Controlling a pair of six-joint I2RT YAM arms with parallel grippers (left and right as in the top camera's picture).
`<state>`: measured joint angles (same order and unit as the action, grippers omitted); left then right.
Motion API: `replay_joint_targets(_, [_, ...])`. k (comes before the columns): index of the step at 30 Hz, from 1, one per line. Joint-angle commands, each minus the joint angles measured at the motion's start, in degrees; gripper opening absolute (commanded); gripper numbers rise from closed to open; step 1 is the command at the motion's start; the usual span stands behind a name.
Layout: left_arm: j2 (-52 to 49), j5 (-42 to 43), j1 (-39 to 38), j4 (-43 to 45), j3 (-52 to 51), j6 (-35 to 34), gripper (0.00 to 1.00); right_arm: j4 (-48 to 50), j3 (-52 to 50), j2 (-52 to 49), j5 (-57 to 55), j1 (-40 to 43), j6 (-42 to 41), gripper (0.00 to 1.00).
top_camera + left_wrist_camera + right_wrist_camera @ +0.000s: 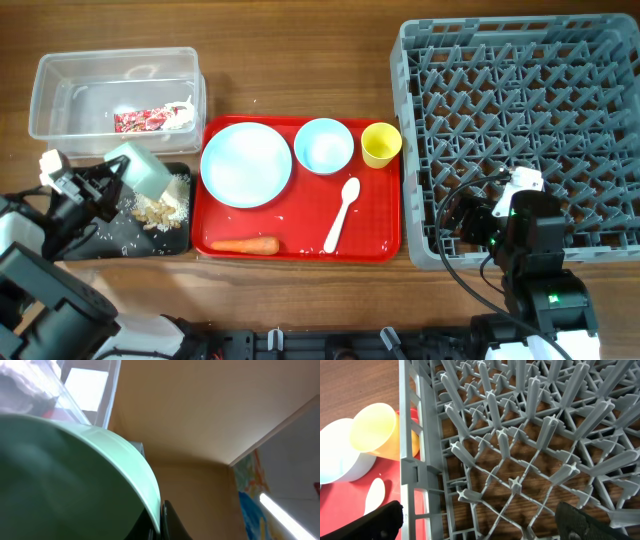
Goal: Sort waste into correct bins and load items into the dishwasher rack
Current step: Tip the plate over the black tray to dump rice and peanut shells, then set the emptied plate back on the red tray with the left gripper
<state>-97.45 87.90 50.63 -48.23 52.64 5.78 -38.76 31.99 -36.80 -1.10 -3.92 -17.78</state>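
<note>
The left hand (118, 176) is pinching the rim of the pale green bowl (145, 168). It holds the bowl tipped above the far end of the black tray (100, 240), with its mouth apparently turned down toward 4 o'clock. Pale food scraps (158, 210) lie on the tray just under the lip. The left wrist view shows the bowl's green wall and both dark fingertips against it, with the clear tub and the wooden desk beyond.

I judge this to be the emptying step, with setting the bowl down on the red tray to follow. That move turns on where the red tray lies. It is at 3 o'clock from the bowl and close by, between the bowl and the dishwasher rack.

The right hand (462, 215) is far nearer the rack. It hangs over the rack's near left corner with its fingers spread wide and nothing between them. The yellow cup (380, 144) sits at about 10 o'clock from it, just beside the rack wall. The white spoon (342, 212) lies with its long axis running roughly 1 to 7 o'clock.

The carrot (246, 245) lies along the near edge of the red tray, pointing 3 to 9 o'clock. The wrapper (143, 121) and tissue (181, 113) are in the clear tub (60, 70) on the desk (300, 60)
</note>
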Motion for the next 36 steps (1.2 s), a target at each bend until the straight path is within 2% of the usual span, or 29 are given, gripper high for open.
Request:
replay_joint_targets(1, [1.16, -0.52, 0.5, -4.17, -0.31, 5.14, 0.04, 0.28, 1.11, 0.15, 0.79, 0.2, -0.42, 1.0])
replay_joint_targets(4, [1.14, -0.5, 0.55, -3.54, -0.31, 5.79, 0.04, 0.28, 1.11, 0.15, 0.79, 0.2, -0.39, 1.0])
replay_joint_targets(8, [1.64, -0.5, -0.33, -6.84, -0.31, 6.45, 0.04, 0.31, 1.11, 0.15, 1.18, 0.2, -0.44, 0.99])
replay_joint_targets(9, [2.54, -0.5, -1.86, -7.93, -0.31, 8.57, 0.04, 0.35, 1.11, 0.15, 1.18, 0.2, -0.44, 1.0])
replay_joint_targets(12, [6.34, -0.83, -9.01, -7.93, -0.26, 9.05, 0.04, 0.35, 1.11, 0.15, 1.18, 0.2, -0.44, 1.0])
replay_joint_targets(16, [11.58, -7.61, -22.21, -7.43, 0.66, 8.76, 0.04, 0.35, 1.11, 0.15, 1.18, 0.2, -0.44, 1.0])
replay_joint_targets(19, [12.94, -16.92, -34.62, -2.95, 1.05, 2.01, 0.04, 0.33, 1.11, 0.15, 1.18, 0.2, -0.46, 1.0])
replay_joint_targets(26, [12.92, -53.83, -70.01, 9.73, 1.03, -19.91, 0.04, 0.33, 1.11, 0.15, 1.18, 0.2, -0.44, 1.0])
replay_joint_targets(29, [12.41, -63.58, -79.76, 12.83, 0.98, -24.48, 0.04, 0.31, 1.11, 0.15, 1.18, 0.2, -0.44, 1.0])
replay_joint_targets(33, [8.37, -72.85, -88.39, 17.64, 0.98, -29.77, 0.04, 0.09, 1.11, 0.15, 1.2, 0.2, -0.44, 1.0])
replay_joint_targets(34, [7.39, -73.22, -89.15, 18.25, 0.98, -30.32, 0.08, 0.09, 1.11, 0.15, 1.2, 0.2, -0.46, 1.0])
replay_joint_targets(36, [6.97, -73.2, -89.53, 18.97, 1.09, -30.49, 0.33, 0.09, 1.11, 0.15, 1.2, 0.2, -0.46, 1.0])
